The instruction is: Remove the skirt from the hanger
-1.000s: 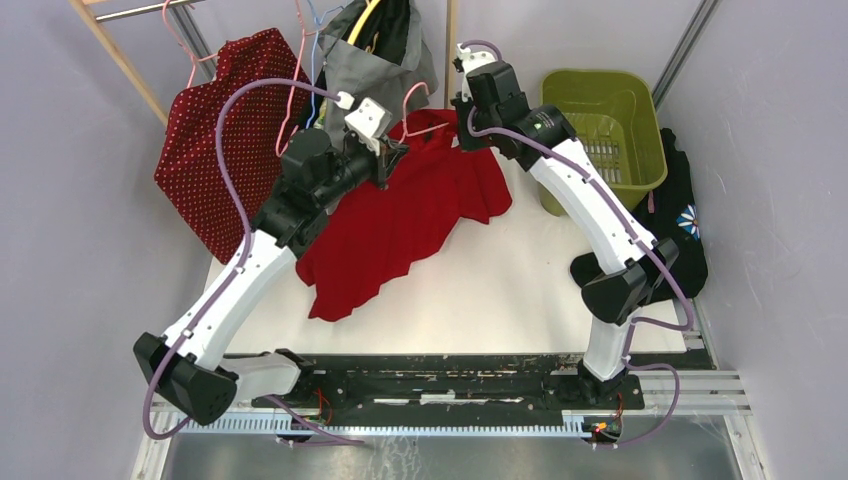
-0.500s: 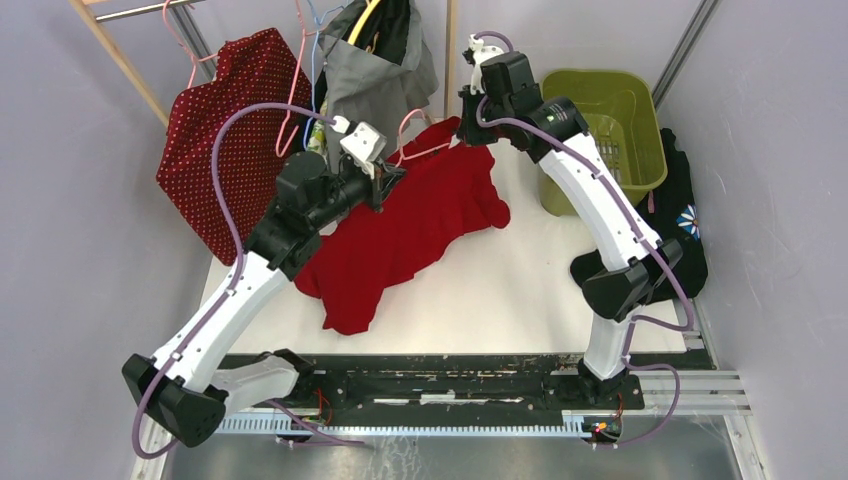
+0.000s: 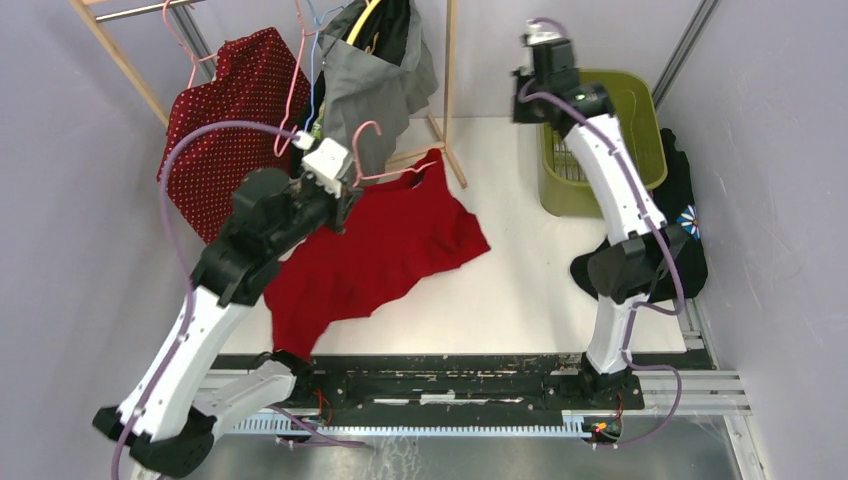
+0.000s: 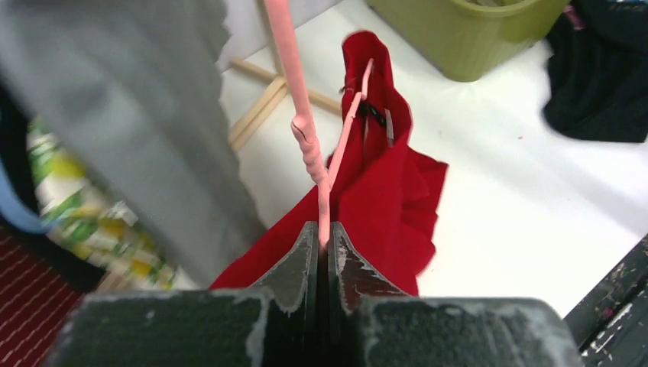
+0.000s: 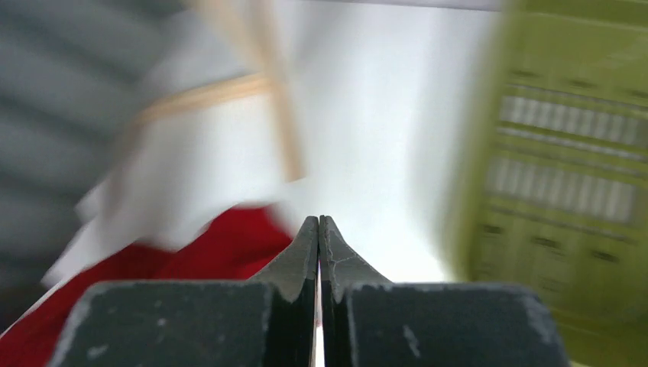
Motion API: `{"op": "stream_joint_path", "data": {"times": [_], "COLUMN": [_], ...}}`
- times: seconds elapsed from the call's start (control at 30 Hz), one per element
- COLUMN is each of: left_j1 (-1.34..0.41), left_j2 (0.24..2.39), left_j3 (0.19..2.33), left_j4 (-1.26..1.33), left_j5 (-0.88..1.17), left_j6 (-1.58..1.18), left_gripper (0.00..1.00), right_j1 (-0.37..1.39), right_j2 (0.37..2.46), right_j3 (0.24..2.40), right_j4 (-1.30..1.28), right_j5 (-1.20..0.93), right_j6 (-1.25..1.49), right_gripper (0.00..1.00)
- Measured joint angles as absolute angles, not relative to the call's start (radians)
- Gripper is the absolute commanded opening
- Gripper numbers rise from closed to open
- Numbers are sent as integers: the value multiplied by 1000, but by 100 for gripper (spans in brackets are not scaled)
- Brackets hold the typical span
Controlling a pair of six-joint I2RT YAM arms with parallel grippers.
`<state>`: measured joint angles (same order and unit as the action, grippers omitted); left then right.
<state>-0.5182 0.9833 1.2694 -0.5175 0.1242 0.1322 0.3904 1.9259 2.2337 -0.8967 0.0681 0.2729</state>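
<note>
Red soft-cloth skirt (image 3: 390, 240) dangles off the thin pink wire hanger (image 4: 309, 155). I judge it light and floppy, so I'd pinch its waistband beside that hanger. My left jaws clamp the hanger; right jaws are pressed together, empty.

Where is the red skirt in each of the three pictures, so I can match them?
Top external: the red skirt is left of centre.
Left wrist: centre, on the pink hanger.
Right wrist: lower left, blurred.
Shared landmark: the green basket, at the right in every view.
</note>
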Motion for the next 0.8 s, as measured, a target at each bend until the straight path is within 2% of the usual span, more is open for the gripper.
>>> {"op": "stream_joint_path", "data": {"times": [0.13,0.23,0.37,0.53,0.8], "left_j1": [-512,-512,-512,-512,-512], "left_j2": [857,826,886,1075,1362], "left_j3": [1277,1312,1353,1401,1605], "left_j4": [-610,-616,-588,-486,-411], "left_j5": [29,-10,-17,38,123], "left_j6": [152,163,180,181,198], "left_gripper": [3,3,3,3,3], "right_j1": [194,132,167,253,345], "right_j2": [1985,1999,1999,1975,1750], "right_j3": [2229,2209,2201,2141,1946], "right_j4": [-868,-871,-871,-869,-869], "right_j5": [195,233,221,174,9], "right_j6": [255,257,255,246,244], "right_gripper": [1,1,1,1,1]}}
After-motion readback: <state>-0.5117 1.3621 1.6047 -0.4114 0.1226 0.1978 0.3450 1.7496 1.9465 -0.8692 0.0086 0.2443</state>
